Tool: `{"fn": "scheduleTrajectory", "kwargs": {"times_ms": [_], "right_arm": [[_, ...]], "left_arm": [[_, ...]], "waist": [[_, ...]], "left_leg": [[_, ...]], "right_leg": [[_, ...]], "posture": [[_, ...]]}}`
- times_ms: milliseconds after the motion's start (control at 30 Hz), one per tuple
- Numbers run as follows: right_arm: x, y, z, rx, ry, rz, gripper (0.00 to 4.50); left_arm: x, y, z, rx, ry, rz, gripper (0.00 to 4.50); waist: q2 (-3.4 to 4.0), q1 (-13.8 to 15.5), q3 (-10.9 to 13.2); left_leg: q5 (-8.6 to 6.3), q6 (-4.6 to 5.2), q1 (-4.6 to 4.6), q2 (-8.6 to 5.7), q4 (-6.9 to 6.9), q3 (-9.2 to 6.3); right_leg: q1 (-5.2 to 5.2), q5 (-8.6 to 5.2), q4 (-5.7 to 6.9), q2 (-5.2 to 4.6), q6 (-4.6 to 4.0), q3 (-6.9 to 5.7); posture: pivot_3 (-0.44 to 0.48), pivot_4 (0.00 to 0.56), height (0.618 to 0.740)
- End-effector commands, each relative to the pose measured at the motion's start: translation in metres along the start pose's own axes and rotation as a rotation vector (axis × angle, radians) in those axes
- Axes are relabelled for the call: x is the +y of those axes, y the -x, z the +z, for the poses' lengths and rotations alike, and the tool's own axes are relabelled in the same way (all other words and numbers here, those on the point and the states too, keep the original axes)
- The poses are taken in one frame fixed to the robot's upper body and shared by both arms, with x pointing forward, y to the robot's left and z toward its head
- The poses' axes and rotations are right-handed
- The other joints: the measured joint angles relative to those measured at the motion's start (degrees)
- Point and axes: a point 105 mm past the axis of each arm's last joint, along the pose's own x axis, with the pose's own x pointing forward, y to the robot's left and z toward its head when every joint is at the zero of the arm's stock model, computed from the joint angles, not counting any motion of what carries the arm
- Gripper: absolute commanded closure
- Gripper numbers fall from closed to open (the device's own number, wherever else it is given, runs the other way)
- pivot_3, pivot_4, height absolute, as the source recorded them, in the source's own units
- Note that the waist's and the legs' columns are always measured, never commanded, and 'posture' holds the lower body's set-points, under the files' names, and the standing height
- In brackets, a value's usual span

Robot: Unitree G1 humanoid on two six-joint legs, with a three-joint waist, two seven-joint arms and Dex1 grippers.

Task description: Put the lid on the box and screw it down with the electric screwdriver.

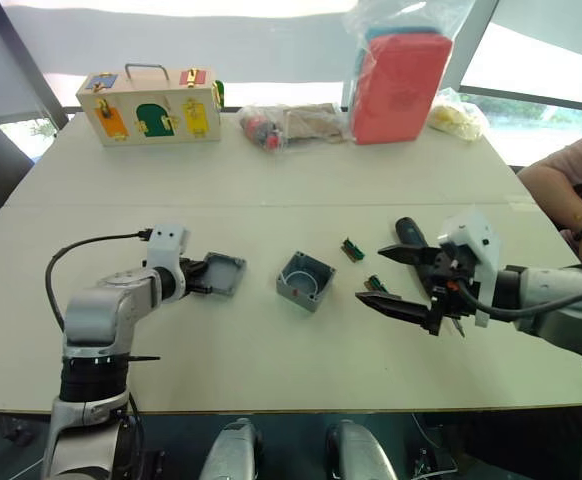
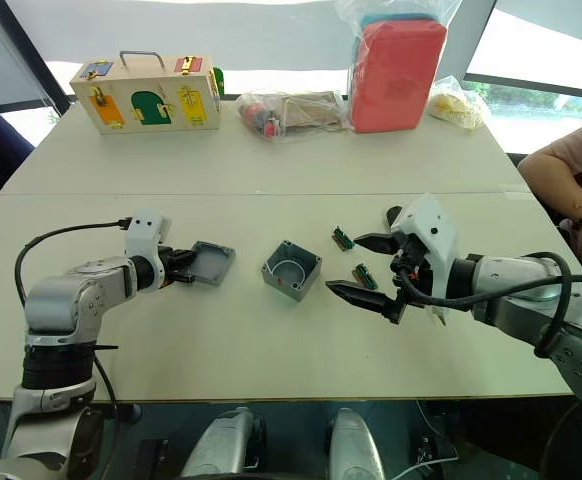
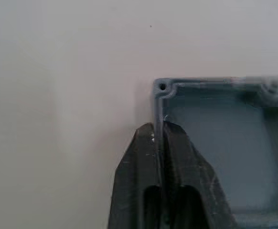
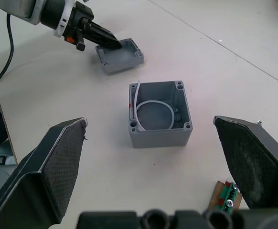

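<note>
Small grey lid (image 1: 222, 273), shallow with screw holes in its corners, pinched on one rim by left gripper (image 2: 184, 265), deeper grey box (image 1: 305, 281) nearby, white wire inside, right gripper (image 1: 403, 280) wide open, holding nothing

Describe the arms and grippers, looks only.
Both arms are silver-grey metal with black joints and cables. Left gripper: white wrist block, two slim black fingers. Right gripper: white angular housing, two black tapered fingers with textured pads.
</note>
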Motion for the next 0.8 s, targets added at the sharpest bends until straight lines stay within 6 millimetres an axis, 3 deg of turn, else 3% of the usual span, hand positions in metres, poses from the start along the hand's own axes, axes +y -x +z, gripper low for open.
{"fn": "scheduleTrajectory", "kwargs": {"times_ms": [33,167,267,333,433,667,800], "right_arm": [[0.004,0.002,0.011,-0.051,0.016,0.004,0.00],[0.004,-0.006,0.017,-0.171,-0.131,0.003,0.00],[-0.002,-0.017,0.019,-0.239,-0.283,-0.027,0.00],[-0.004,-0.025,0.025,-0.304,-0.407,-0.023,0.00],[-0.007,-0.036,0.032,-0.350,-0.540,-0.023,0.00],[-0.012,-0.052,0.048,-0.423,-0.672,-0.037,0.00],[-0.013,-0.058,0.053,-0.440,-0.689,-0.040,0.00]], "left_arm": [[-0.005,0.001,0.019,-0.066,0.024,-0.018,4.48],[-0.032,0.011,0.084,-0.394,-0.005,-0.178,4.48],[-0.061,0.024,0.116,-0.574,-0.060,-0.329,4.48],[-0.079,0.029,0.127,-0.645,-0.093,-0.408,4.48],[-0.102,0.030,0.129,-0.693,-0.168,-0.512,4.48],[-0.126,0.029,0.123,-0.720,-0.236,-0.625,4.48],[-0.129,0.030,0.119,-0.720,-0.241,-0.644,4.48]], "waist": [[-0.02,0.1,0.0],[-0.21,0.1,0.1],[-0.25,0.0,0.1],[-0.20,-0.1,0.0],[-0.17,-0.3,0.0],[-0.15,-0.2,0.0],[-0.15,-0.2,0.0]], "left_leg": [[0.00,0.00,0.00,0.00,0.00,0.00],[0.01,-0.01,-0.04,-0.02,0.00,-0.02],[0.04,-0.07,-0.09,-0.02,0.02,-0.03],[0.04,-0.07,-0.08,-0.05,0.01,0.04],[0.04,-0.07,-0.05,-0.06,-0.01,0.11],[0.04,-0.06,-0.07,-0.06,-0.01,0.09],[0.03,-0.05,-0.08,-0.06,-0.02,0.08]], "right_leg": [[0.00,0.00,0.00,0.00,0.00,0.00],[-0.01,0.00,-0.03,-0.01,0.00,-0.01],[-0.02,0.01,-0.03,-0.04,-0.02,-0.05],[-0.02,0.03,-0.07,-0.10,-0.04,0.01],[-0.03,0.03,-0.09,-0.10,-0.04,0.06],[-0.06,0.03,-0.06,0.01,-0.03,0.05],[-0.07,0.04,-0.06,0.03,-0.03,0.05]], "posture": [[0.000,0.150,0.730],[0.000,0.150,0.730],[0.000,0.150,0.730],[0.000,0.150,0.730],[0.000,0.150,0.730],[0.000,0.150,0.730],[0.000,0.150,0.730]]}}
